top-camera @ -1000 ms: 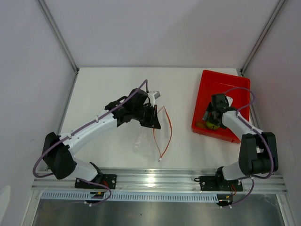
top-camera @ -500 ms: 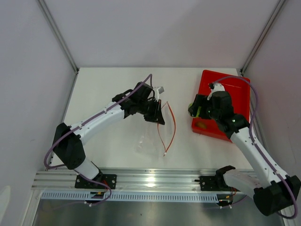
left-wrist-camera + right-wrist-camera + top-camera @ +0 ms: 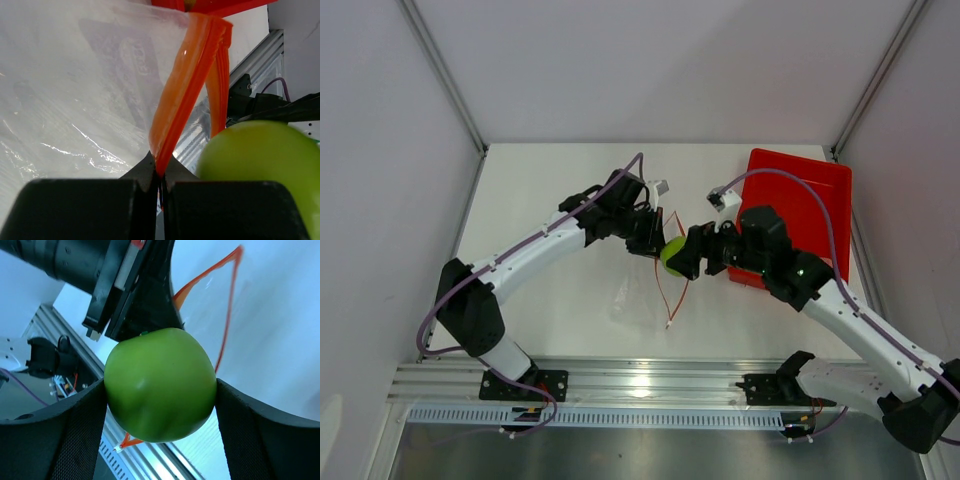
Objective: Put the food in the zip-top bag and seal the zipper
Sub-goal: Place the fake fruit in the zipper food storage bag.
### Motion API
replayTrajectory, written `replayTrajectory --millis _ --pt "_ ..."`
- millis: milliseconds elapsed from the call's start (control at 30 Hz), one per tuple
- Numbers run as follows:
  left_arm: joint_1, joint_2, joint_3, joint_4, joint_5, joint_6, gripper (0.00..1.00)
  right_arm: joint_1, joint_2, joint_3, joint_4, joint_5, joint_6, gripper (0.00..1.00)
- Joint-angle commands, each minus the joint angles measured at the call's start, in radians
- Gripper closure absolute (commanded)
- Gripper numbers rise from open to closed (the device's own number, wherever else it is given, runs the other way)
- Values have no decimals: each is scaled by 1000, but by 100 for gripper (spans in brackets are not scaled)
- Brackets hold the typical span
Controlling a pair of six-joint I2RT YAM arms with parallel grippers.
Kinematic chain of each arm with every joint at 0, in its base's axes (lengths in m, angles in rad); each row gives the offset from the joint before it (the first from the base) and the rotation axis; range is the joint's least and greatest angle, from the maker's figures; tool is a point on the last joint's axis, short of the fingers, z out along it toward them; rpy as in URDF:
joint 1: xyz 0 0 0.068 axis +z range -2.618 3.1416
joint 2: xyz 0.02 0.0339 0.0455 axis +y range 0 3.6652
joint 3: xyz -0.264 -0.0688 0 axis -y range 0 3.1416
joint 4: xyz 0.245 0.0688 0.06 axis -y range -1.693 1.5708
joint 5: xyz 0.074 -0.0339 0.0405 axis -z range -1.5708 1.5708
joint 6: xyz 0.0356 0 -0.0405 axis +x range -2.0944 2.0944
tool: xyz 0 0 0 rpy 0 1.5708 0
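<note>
So here's what worries me. The left fingers are pinched tight on one lip of the zipper, holding the zip-top bag up near the middle of the table, with the clear body sagging toward 7 o'clock. The right fingers are spread wide around the green apple, right at the mouth, on its 3 o'clock side.

Only one lip is held (the other strip just hangs loose beside it), so the opening looks slack and narrow. I reckon the apple could catch the loose strip and fold the mouth shut. It could also tug the strip out of the pinch, or drop outside and roll. The red tray sits at 2 o'clock; I can't see the other food.
</note>
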Motion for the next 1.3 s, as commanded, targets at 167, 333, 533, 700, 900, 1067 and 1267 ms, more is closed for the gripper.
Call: replayTrajectory --millis 167,333,533,700,900,1067,1267 --pt "7 -44 23 1 30 -22 100 66 54 -57 51 58 22 100" --pt "7 -74 3 2 29 -24 99 86 90 -39 -32 253 39 100" --pt "7 -102 -38 30 42 -39 99 112 127 -42 -42 329 48 89" --pt "7 -110 -49 38 41 -39 99 118 147 -36 -22 295 51 45" --pt "7 -104 -49 41 44 -36 99 118 121 -16 -15 273 44 16" --pt "7 -98 -50 42 44 -33 99 92 85 17 -48 272 36 1" --pt "7 -104 -52 41 38 -28 99 63 62 49 -100 298 25 1"
